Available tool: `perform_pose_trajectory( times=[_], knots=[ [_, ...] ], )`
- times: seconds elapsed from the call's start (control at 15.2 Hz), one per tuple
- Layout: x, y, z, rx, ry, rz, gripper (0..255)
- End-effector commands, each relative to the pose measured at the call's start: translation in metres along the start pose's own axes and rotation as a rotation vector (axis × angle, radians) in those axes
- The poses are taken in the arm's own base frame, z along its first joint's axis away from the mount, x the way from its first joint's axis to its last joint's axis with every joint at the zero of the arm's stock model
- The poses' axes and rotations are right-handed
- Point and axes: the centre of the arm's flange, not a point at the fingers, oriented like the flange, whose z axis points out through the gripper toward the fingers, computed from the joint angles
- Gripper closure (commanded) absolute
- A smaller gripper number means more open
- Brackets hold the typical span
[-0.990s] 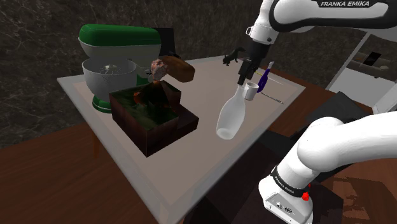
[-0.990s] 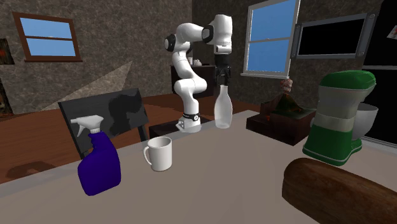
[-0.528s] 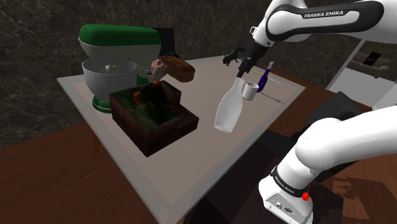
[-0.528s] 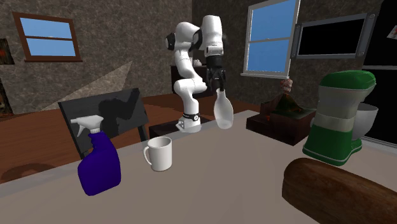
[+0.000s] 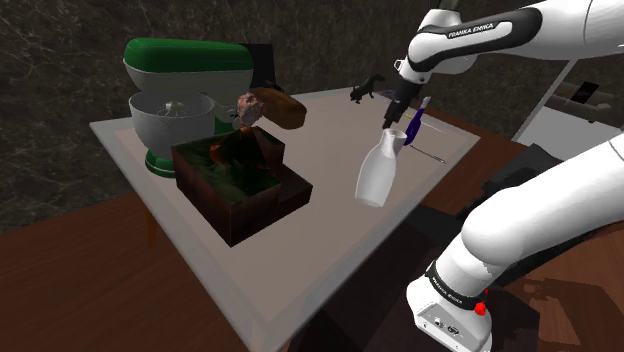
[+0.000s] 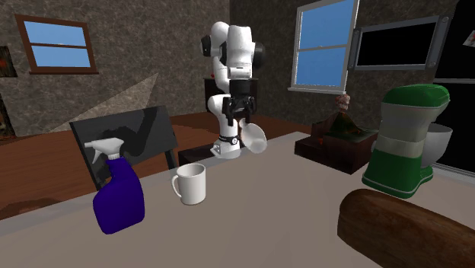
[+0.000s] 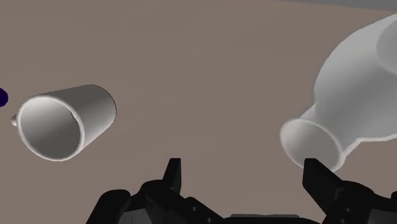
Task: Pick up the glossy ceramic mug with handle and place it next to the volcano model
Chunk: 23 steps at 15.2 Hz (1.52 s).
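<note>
My white arm arches from the stand at the shoulder view's lower right to the frame's upper right. My claw points down over the table's right-hand end, with a tilted white bottle just below it. The wrist view shows my fingers spread with nothing between them. Only the second exterior view, lower left of centre, shows the white mug upright beside a blue spray bottle, well apart from the volcano model at right.

In the second exterior view the claw has been lowered leftward, and the white bottle tipped further
</note>
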Motion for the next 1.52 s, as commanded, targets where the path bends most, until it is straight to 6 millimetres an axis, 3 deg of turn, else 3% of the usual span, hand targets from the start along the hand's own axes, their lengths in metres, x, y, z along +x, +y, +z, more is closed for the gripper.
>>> perform_pose_trajectory(
  times=[0.0,0.92,1.45],
  knots=[
    [-0.003,0.014,0.026,0.037,-0.071,-0.011,0],
    [0.018,0.179,0.104,0.026,-0.080,-0.036,0],
    [0.015,0.183,0.143,0.026,-0.080,-0.037,0]
  ],
)
